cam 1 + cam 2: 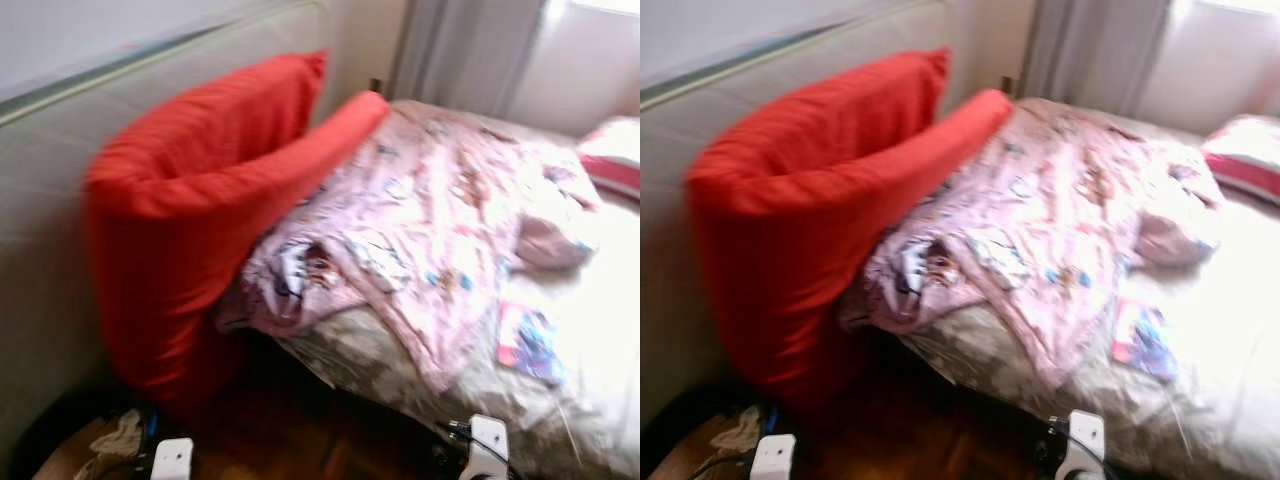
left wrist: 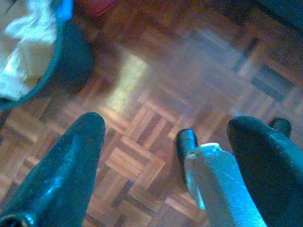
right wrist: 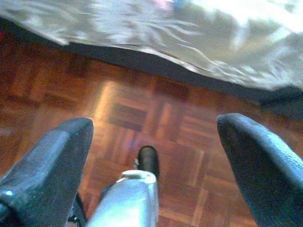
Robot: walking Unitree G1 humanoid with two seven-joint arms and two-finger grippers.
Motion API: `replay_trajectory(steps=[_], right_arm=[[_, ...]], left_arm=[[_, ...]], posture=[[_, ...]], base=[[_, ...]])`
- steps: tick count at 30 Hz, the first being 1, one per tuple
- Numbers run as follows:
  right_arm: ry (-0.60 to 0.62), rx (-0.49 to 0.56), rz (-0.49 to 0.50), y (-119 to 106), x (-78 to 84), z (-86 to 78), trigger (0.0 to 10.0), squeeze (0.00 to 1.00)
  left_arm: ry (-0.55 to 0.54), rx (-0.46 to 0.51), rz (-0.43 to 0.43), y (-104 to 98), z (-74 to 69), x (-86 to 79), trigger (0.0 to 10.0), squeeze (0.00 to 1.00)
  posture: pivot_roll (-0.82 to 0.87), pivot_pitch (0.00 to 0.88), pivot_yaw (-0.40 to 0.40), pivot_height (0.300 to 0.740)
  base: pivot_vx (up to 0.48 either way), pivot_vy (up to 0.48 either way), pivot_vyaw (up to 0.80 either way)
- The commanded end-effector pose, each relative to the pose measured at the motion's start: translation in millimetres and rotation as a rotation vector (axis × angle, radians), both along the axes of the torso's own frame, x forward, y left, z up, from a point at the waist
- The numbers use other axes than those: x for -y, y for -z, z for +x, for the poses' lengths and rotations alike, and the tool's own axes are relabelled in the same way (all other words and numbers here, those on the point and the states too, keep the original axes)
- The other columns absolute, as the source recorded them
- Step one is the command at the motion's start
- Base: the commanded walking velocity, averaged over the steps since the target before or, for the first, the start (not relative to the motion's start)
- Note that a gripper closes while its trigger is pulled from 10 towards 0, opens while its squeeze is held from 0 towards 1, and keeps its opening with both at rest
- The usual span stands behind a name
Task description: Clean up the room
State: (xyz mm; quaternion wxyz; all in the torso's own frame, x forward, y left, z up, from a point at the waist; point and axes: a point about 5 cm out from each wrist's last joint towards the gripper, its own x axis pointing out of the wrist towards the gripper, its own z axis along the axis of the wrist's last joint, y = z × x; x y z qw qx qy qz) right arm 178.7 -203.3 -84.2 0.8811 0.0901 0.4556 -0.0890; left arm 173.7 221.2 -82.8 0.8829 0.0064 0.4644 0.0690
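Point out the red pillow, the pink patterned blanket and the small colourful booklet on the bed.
red pillow [image 1: 190,210]: left eye view, middle of its broad front face.
pink patterned blanket [image 1: 430,200]: left eye view, centre of the crumpled spread.
colourful booklet [image 1: 528,343]: left eye view, middle of its cover.

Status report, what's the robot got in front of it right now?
Both claws open, empty, hanging over parquet floor. Pink blanket rumpled on bed, red pillow against its corner.
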Motion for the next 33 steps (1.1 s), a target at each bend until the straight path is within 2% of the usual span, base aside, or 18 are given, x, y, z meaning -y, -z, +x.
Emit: replay_trajectory(steps=[1,30,33], right_arm=[[-0.001,-0.004,-0.003,0.2,0.3,-0.5,10.0,0.00],[0.000,-0.004,-0.007,0.1,2.2,-1.0,10.0,0.00],[0.005,0.001,-0.008,-0.1,2.3,-0.6,10.0,0.00]], left_arm=[[-0.010,-0.011,-0.011,2.6,-4.3,3.0,10.0,0.00],[-0.011,-0.005,-0.025,2.9,-4.3,5.0,10.0,0.00],[-0.010,-0.005,-0.023,2.8,-4.1,5.0,10.0,0.00]], posture=[[0.03,0.000,-0.013,0.740],[0.02,0.000,-0.010,0.740],[0.02,0.000,-0.010,0.740]], base=[[0.000,0.000,-0.71],[0.000,0.000,-0.69],[0.000,-0.399,-0.22]])
